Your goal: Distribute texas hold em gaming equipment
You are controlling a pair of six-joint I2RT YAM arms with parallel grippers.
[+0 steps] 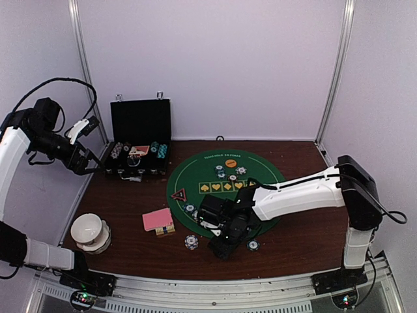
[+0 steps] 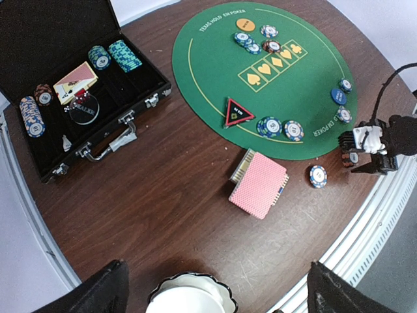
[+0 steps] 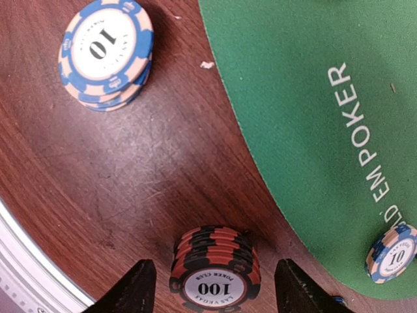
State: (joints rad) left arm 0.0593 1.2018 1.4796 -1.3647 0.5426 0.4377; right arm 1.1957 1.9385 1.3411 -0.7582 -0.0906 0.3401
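- The right gripper point(image 3: 215, 287) hangs low over the wooden table point(image 3: 98, 169), jaws spread either side of a red-and-black chip stack point(image 3: 215, 267), with a gap showing on both sides.
- The stack stands on bare wood just off the edge of the green felt mat point(image 3: 313, 98); a blue-and-white chip stack point(image 3: 104, 52) sits nearby.
- The left gripper point(image 2: 218, 290), fingers wide apart and holding nothing, hovers high above the table.
- Pink-backed cards point(image 2: 259, 184) lie on the wood just beside the mat, near the red triangle marker point(image 2: 238, 112) on the felt.

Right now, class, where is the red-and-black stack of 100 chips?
In the right wrist view the 100 stack sits bottom centre on bare wood between the right pincer's fingers, just off the green mat, below the blue 10 chips.
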